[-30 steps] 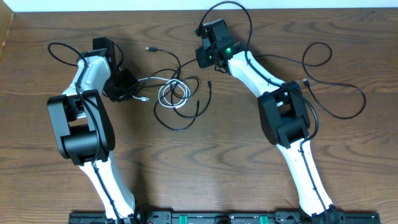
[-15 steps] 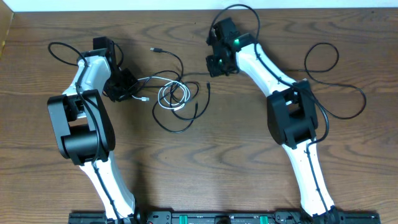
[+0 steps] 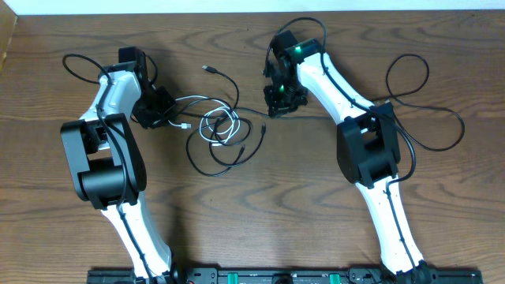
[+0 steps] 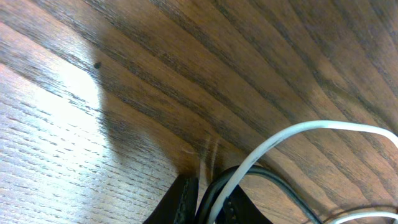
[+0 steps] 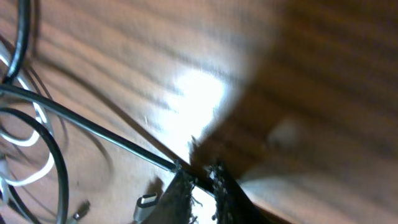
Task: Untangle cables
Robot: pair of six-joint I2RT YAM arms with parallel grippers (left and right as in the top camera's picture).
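Observation:
A tangle of cables lies mid-table: a coiled white cable (image 3: 211, 126) and black cables (image 3: 229, 154) looped around it. One black plug end (image 3: 207, 69) lies at the back. My left gripper (image 3: 162, 110) is shut on a white cable (image 4: 292, 134) and a black cable (image 4: 273, 177) together, both running between its fingertips (image 4: 208, 202). My right gripper (image 3: 278, 106) is low at the tangle's right side. A black cable (image 5: 93, 134) runs across its fingertips (image 5: 202, 180), whose jaws stand slightly apart. A metal plug (image 5: 144, 204) lies just left of them.
A black cable loops over the table at the right (image 3: 426, 102), and a thicker black arm wire at the far left (image 3: 75, 63). The table's back edge meets a white strip (image 3: 158, 6). Both arm bases stand along the front edge.
My right gripper has moved towards the front of the table, dragging the black cable and its back plug end rightwards, and its jaws have parted a little. The left gripper has stayed put.

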